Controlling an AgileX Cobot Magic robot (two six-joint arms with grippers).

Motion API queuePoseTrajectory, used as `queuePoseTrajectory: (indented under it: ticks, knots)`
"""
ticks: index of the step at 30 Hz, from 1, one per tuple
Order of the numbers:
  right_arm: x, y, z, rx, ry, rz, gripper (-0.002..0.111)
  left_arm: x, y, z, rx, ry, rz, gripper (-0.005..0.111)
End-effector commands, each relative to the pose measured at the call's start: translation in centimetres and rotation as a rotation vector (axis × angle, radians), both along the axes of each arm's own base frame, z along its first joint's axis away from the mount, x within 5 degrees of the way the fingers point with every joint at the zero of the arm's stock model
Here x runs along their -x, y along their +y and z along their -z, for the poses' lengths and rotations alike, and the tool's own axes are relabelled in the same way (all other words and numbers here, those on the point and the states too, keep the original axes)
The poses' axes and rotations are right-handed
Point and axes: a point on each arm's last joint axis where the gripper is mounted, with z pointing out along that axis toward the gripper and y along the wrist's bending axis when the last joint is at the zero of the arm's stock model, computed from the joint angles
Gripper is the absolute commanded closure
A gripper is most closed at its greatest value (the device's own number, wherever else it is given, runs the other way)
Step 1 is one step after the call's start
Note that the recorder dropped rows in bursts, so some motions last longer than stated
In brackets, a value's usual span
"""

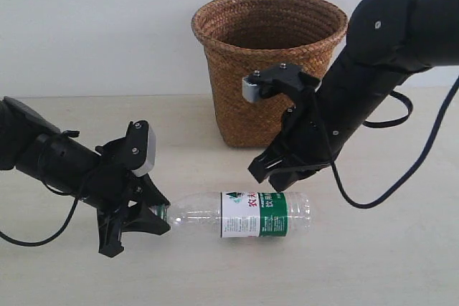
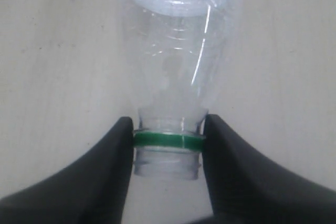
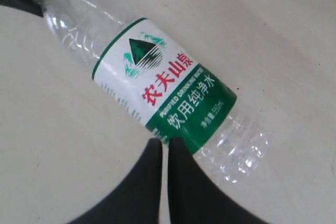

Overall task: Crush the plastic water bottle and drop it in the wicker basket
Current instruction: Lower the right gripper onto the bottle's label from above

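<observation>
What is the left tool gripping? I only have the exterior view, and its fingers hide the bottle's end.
Observer: In the left wrist view the left tool grips the plastic water bottle at the neck, one finger on each side of the green ring.
Operator: Is the cap on?
Observer: No cap; the threaded mouth is bare.
Operator: And the right tool?
Observer: The right wrist view shows the right tool with its fingers shut, tips by the label at its green end; contact is unclear.

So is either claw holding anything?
The left gripper clamps the plastic water bottle by its neck, at the green ring; the right gripper holds nothing.
</observation>
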Motion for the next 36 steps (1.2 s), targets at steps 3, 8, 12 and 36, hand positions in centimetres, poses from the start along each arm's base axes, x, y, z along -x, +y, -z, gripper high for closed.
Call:
queuePoseTrajectory:
  ticks: [3, 8, 12, 36]
  knots:
    - [-1.4, 0.6, 1.6, 0.004, -0.045, 0.056, 0.108, 0.0, -0.2, 0.0, 0.01, 0.002, -0.001, 0.103]
    - [-2.2, 0.9, 4.5, 0.032, -0.004, 0.073, 0.108, 0.0, -0.2, 0.0, 0.01, 0.002, -0.001, 0.103]
    - [-2.5, 1.1, 7.9, 0.079, 0.077, 0.071, 0.108, 0.0, -0.2, 0.0, 0.01, 0.002, -0.001, 0.103]
    - [-1.9, 0.6, 0.5, 0.004, -0.092, 0.064, 0.108, -0.7, -0.3, -0.2, 0.037, -0.012, -0.104, 0.103]
